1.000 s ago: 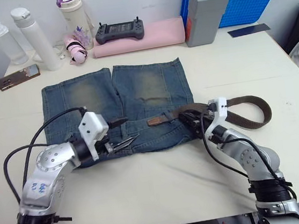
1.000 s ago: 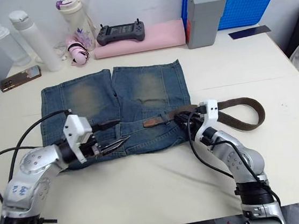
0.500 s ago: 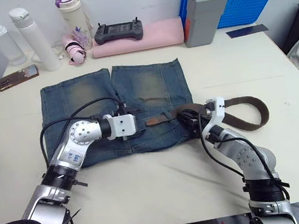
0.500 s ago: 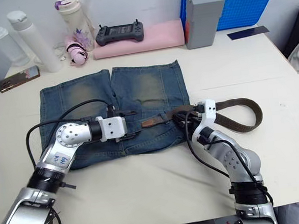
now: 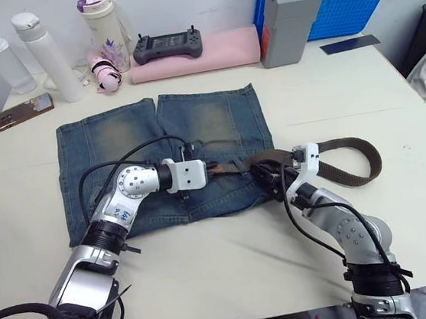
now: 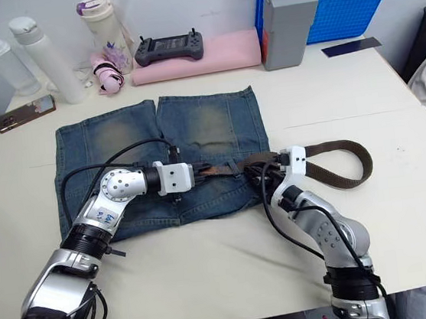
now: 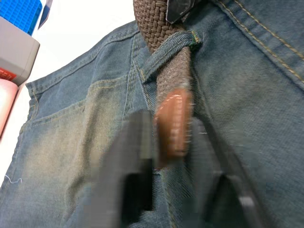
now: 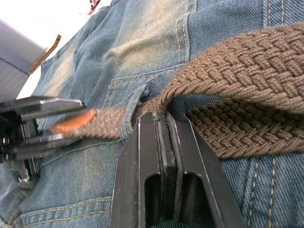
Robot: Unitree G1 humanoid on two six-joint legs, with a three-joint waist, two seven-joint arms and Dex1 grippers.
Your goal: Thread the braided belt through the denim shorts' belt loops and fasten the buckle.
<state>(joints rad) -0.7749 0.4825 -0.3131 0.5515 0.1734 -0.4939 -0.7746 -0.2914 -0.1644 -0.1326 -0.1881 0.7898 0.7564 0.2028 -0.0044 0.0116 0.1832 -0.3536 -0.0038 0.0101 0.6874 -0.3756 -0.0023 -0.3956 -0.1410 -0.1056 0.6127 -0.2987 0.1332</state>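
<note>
the worktop [image 5: 210, 267] carries faded denim shorts [image 5: 118, 136]. the braided belt [image 5: 352, 167] loops off their right side, its leather tip [image 7: 172, 121] through one belt loop [image 7: 168, 52], between the parted left tool [image 7: 175, 156]. right tool [image 8: 164, 124] clenched on the belt.

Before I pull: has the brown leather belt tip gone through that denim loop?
Through. The brown leather tip lies past the blue denim loop, with braided strap under it.
</note>
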